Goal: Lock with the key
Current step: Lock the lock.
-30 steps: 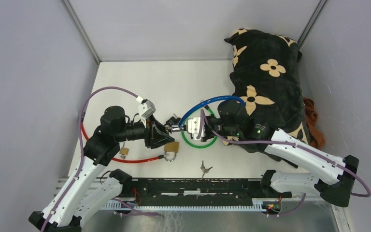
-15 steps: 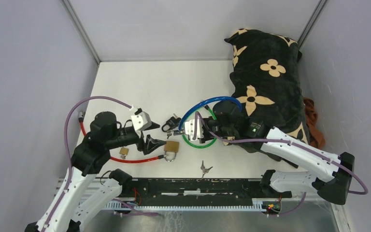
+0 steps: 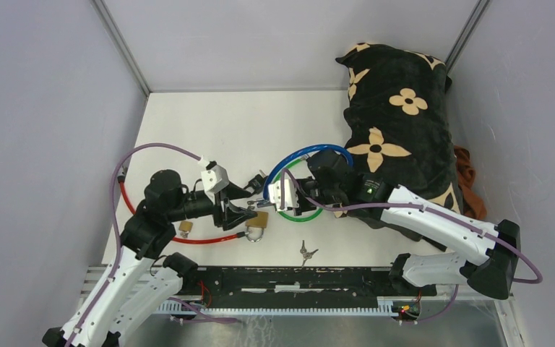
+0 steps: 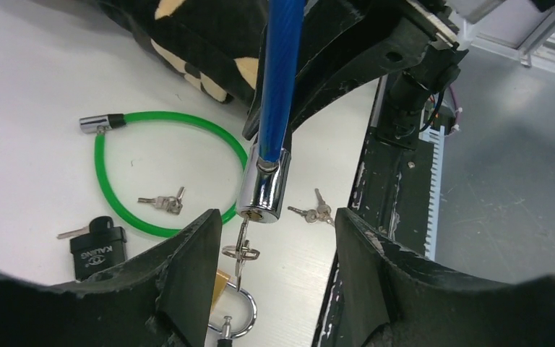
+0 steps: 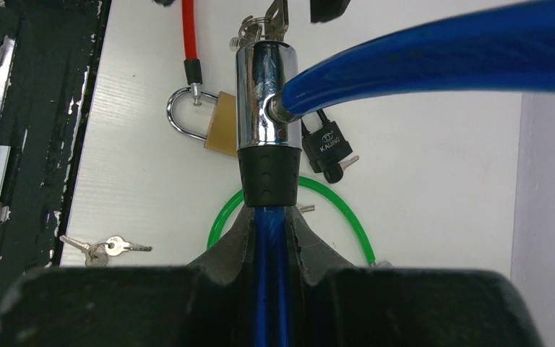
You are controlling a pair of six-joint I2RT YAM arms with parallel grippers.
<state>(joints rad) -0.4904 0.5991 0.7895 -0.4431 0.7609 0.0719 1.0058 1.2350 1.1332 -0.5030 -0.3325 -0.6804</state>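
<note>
The left arm has just made a short out-and-back. A second ago its claw sat against the key end of the lock. It then drew away to the left with the jaws parting, and now it has swung in again. The left claw (image 4: pixel 274 238) stands apart, one finger on each side of the key (image 4: pixel 241 238), touching nothing that I can make out. My reading is a re-grip. The key is still seated in the chrome barrel (image 4: pixel 262 189), its ring dangling, so the locking turn looks unfinished.

That arm reaches rightward high over the counter (image 3: pixel 209 123), above the red cable (image 3: pixel 188 241) and the brass padlock (image 5: pixel 220 123).

The lock itself is held up off the counter in the middle. The loop end of the blue cable (image 4: pixel 278 72) enters the barrel's side.

The right claw (image 5: pixel 269 220) is clamped on the blue cable just behind the black collar, unchanged over the last second. Its arm stretches left from beside the pillow (image 3: pixel 397 123) and points the barrel at the left claw.
</note>
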